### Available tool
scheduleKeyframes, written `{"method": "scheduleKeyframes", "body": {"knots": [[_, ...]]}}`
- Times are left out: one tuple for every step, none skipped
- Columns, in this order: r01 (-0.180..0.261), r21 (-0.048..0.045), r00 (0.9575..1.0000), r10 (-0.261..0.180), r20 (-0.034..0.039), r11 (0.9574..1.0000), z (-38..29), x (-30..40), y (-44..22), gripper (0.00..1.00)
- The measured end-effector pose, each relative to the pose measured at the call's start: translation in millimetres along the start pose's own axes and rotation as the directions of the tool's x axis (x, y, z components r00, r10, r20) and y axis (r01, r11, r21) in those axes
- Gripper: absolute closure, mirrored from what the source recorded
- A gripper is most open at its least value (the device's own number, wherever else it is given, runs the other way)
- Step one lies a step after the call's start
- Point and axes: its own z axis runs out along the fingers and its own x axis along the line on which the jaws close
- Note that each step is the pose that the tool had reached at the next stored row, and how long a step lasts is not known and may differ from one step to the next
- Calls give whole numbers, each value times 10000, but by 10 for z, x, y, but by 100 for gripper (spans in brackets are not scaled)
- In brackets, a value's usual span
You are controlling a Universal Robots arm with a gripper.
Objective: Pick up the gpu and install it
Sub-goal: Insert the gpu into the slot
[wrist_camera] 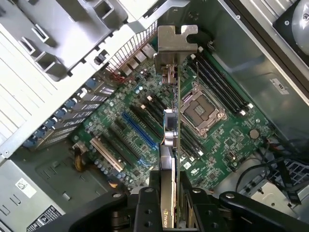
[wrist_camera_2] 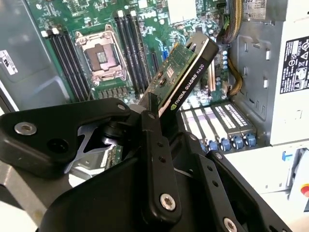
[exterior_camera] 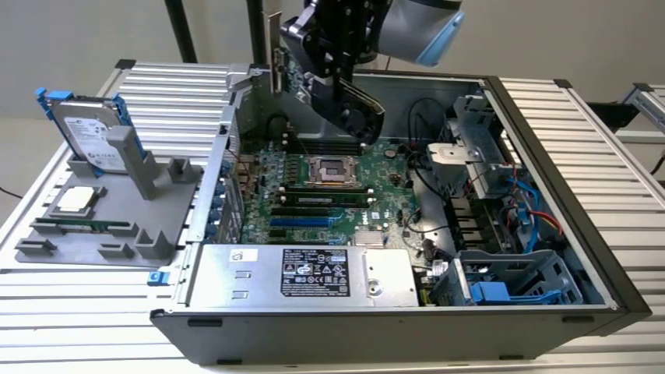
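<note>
My gripper (exterior_camera: 335, 72) is shut on the gpu (exterior_camera: 296, 79) and holds it in the air over the back part of the open computer case (exterior_camera: 540, 164). The gpu is a green card with a black cooler (wrist_camera_2: 189, 72) and a silver end bracket (wrist_camera: 176, 42). In both wrist views the card (wrist_camera: 171, 130) sticks out from between the black fingers (wrist_camera_2: 150, 108), tilted above the green motherboard (exterior_camera: 322, 187). Below it lie the expansion slots, one of them blue (wrist_camera: 140, 131), and the processor socket (wrist_camera: 202, 110). The card touches nothing but the fingers.
At the exterior view's left, a grey fixture (exterior_camera: 62, 253) carries a silver hard drive with blue rails (exterior_camera: 89, 132), a processor chip (exterior_camera: 75, 200) and a memory stick (exterior_camera: 89, 226). A silver power supply (exterior_camera: 301, 273) fills the case's near side. Cables (exterior_camera: 519, 210) and a drive cage (exterior_camera: 509, 280) crowd its right.
</note>
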Motion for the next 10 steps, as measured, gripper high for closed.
{"method": "scheduleKeyframes", "body": {"knots": [[78,-2,10000,-78,0,10000,0,0,0,100],[156,-3,9999,-156,1,9999,0,0,0,100],[239,-5,9997,-239,2,9997,0,0,0,100],[317,-6,9995,-317,3,9995,0,0,0,100],[396,-8,9992,-396,4,9992,0,0,0,100],[473,-9,9989,-473,4,9989,0,0,0,100],[551,-11,9985,-551,6,9985,0,0,0,100],[624,-12,9981,-624,6,9981,0,0,0,100],[709,-14,9975,-709,7,9975,0,0,0,100],[789,-15,9969,-789,8,9969,0,0,0,100]]}}
